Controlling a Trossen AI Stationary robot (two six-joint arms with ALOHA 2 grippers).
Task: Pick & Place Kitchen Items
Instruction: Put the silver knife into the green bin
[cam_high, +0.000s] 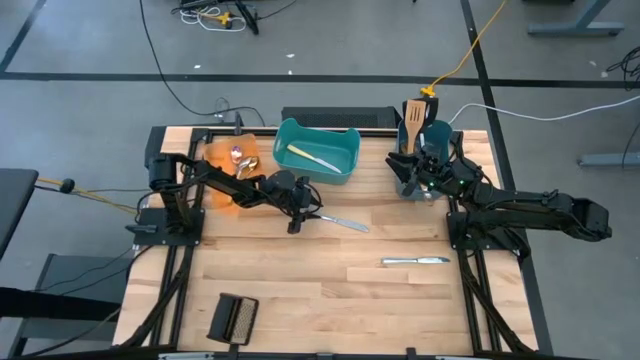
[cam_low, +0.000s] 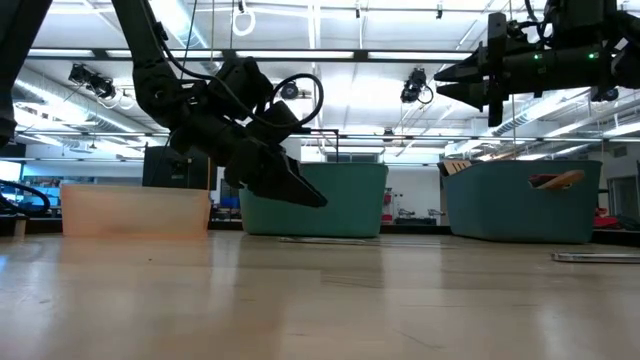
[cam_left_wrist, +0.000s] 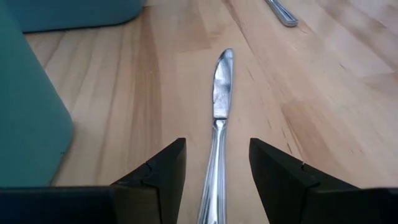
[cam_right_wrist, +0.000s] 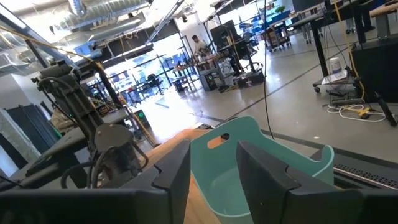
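Left gripper (cam_left_wrist: 214, 171): fingers parted, empty, straddling the handle of a knife (cam_high: 338, 222) mid-tabletop, near the far edge. Advice: descend squarely, close on the handle. Open room lay toward the near edge. Right gripper (cam_high: 418, 176): fingers apart, empty, over the far-right bin (cam_high: 432, 132).

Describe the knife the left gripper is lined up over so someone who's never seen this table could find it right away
Start at the teal bin at the back middle of the table. Just in front of it, the left gripper hangs open over the handle end of a silver table knife, whose blade points toward the right arm. The other loose knife lies apart, nearer the front right, with no gripper over it.
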